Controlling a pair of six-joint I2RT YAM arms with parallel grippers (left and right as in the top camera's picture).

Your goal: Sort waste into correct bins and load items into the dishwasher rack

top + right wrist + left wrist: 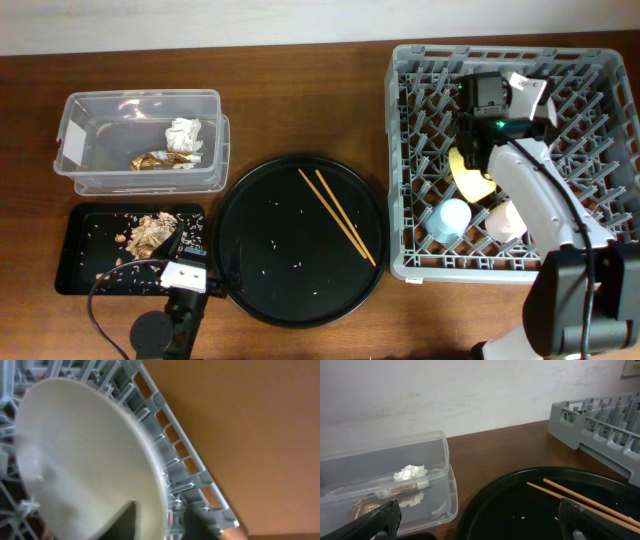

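One plate [85, 460], rim let go by the right pincer [162, 522], in the rack [175, 445]; left pincer [477, 520] gapes wide, empty

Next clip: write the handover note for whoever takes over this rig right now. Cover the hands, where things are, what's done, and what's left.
Left hand: open, empty, raised beside the round black tray.
Right hand: opening around the rim of the plate, which stands on edge among the pegs of the rack.
Done: tissue and wrapper in the clear tub; food scraps in the shallow black tray; yellow bowl, blue cup and pink cup in the rack.
Left: move the chopsticks, lying on the round tray, to the rack.
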